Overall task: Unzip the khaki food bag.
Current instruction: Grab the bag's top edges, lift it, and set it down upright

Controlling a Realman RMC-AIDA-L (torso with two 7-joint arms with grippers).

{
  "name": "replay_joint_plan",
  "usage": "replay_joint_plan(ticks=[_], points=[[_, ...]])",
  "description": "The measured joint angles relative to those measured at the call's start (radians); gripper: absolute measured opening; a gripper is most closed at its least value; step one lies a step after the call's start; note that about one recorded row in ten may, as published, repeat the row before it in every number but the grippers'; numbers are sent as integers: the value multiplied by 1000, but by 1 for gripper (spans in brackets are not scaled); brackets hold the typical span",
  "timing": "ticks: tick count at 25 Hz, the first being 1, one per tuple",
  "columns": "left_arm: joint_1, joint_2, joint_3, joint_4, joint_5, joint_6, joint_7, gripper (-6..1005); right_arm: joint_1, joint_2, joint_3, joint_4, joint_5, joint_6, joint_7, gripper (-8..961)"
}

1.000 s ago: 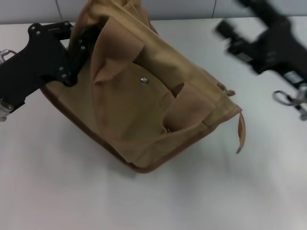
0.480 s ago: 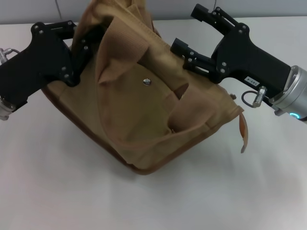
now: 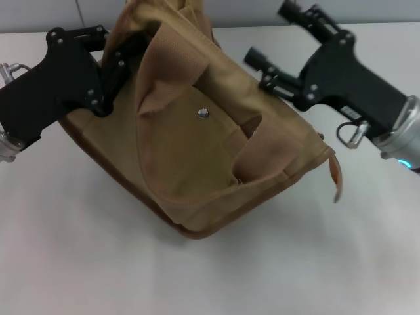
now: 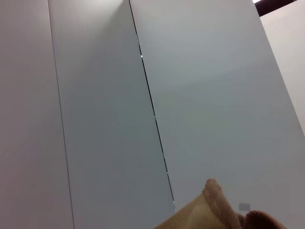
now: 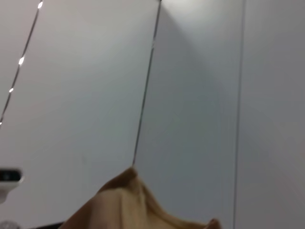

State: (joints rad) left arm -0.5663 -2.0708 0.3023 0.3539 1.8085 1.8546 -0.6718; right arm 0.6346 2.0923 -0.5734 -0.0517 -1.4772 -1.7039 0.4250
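Note:
The khaki food bag [image 3: 197, 151] lies tilted on the white table, its rounded front pocket and metal snap [image 3: 203, 113] facing up. One wide handle [image 3: 164, 59] is folded over the front. My left gripper [image 3: 110, 51] is shut on the bag's left top end. My right gripper [image 3: 279, 41] is open at the bag's back right top edge, with its lower finger [image 3: 266, 65] close to the fabric. A brown tab [image 3: 336, 178] hangs off the bag's right corner. The zipper is hidden. Tan fabric shows in the left wrist view [image 4: 209, 212] and the right wrist view [image 5: 124, 202].
The white table [image 3: 79, 249] stretches in front of and to both sides of the bag. A pale panelled wall [image 3: 249, 10] runs right behind the bag. Both wrist views mostly show that wall.
My right gripper swung in from the far right to the bag's back right edge, then shifted slightly up and right. The bag and my left gripper shifted slightly.

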Motion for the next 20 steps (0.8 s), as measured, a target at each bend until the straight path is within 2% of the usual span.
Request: replay_joint_plan(ticks=[7,14,20], points=[[1,0,0,-1,0,3,0,80,-12,0,84,23,2,-36,-7,838],[-3,-1,0,-1,0,5,0,80,69,0,15,107,-8,47,-110,838],[-6,-1,0,-1,0,5,0,80,97,0,-35,143,-26,75,-172,838]])
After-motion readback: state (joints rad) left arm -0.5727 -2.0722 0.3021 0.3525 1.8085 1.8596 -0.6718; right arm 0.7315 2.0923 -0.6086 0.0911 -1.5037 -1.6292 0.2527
